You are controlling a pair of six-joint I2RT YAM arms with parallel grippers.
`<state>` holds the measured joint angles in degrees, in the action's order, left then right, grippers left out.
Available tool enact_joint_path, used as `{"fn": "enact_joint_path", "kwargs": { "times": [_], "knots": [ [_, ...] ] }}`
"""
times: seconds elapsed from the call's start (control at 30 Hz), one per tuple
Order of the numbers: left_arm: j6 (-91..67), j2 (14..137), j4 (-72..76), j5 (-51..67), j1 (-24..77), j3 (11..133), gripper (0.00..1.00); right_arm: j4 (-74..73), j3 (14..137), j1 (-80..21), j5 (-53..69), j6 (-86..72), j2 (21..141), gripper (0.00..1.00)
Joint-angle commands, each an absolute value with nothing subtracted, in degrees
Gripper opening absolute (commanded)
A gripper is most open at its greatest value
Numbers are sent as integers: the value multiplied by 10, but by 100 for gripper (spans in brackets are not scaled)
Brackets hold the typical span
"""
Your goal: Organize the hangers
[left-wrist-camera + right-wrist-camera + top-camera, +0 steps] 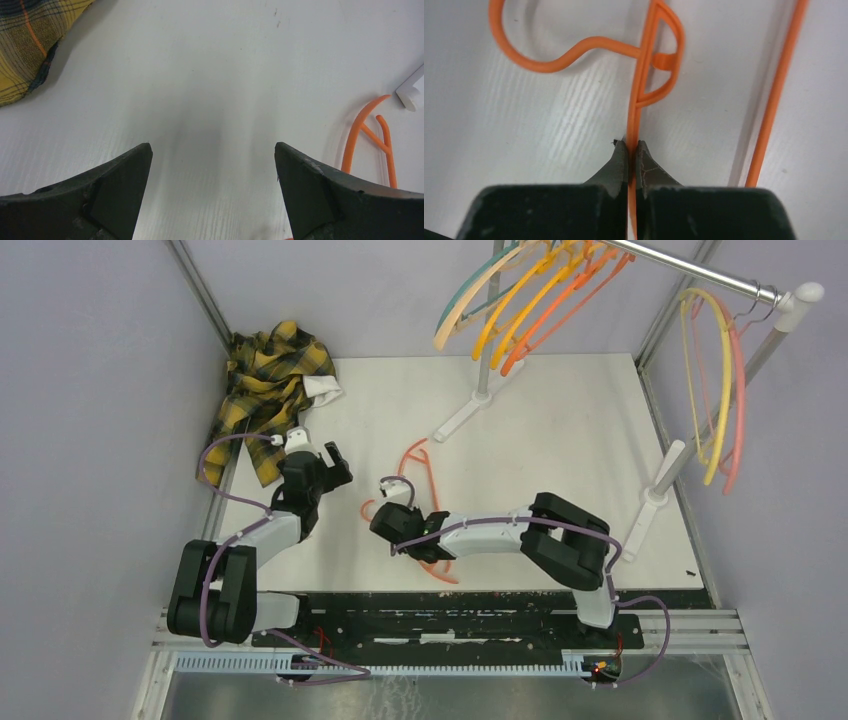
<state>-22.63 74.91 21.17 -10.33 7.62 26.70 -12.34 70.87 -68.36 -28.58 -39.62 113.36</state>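
One orange hanger [414,458] lies flat on the white table. My right gripper [383,523] is shut on its thin straight bar just below the hook. In the right wrist view the fingertips [631,147] pinch that bar, with the hanger's hook and small loop [644,75] just ahead. My left gripper [338,468] is open and empty, left of the hanger and above bare table [212,150]. One end of the orange hanger [367,135] shows at that view's right. Several orange, yellow and peach hangers [530,295] hang on the rail. A few yellow and pink ones [720,380] hang at its right end.
A yellow-black plaid shirt [265,385] lies bunched at the table's back left corner, also in the left wrist view [30,45]. The silver rail [700,270] stands on two poles with white feet [465,415] [650,515]. Frame posts edge the table.
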Motion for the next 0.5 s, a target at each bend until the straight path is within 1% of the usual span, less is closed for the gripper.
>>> {"fn": "enact_joint_path", "kwargs": {
  "times": [0.0,0.17,0.3,0.47],
  "knots": [
    [-252,733,237,-101,76,263,99,-129,658,-678,-337,-411,1039,1],
    [-252,736,238,-98,76,263,99,-95,562,-640,-270,-458,872,1],
    [-254,739,240,-94,76,262,99,-106,493,-604,-268,-494,709,1],
    [-256,744,248,-90,76,261,99,-123,450,-509,-238,-512,532,1]
  ]
}}
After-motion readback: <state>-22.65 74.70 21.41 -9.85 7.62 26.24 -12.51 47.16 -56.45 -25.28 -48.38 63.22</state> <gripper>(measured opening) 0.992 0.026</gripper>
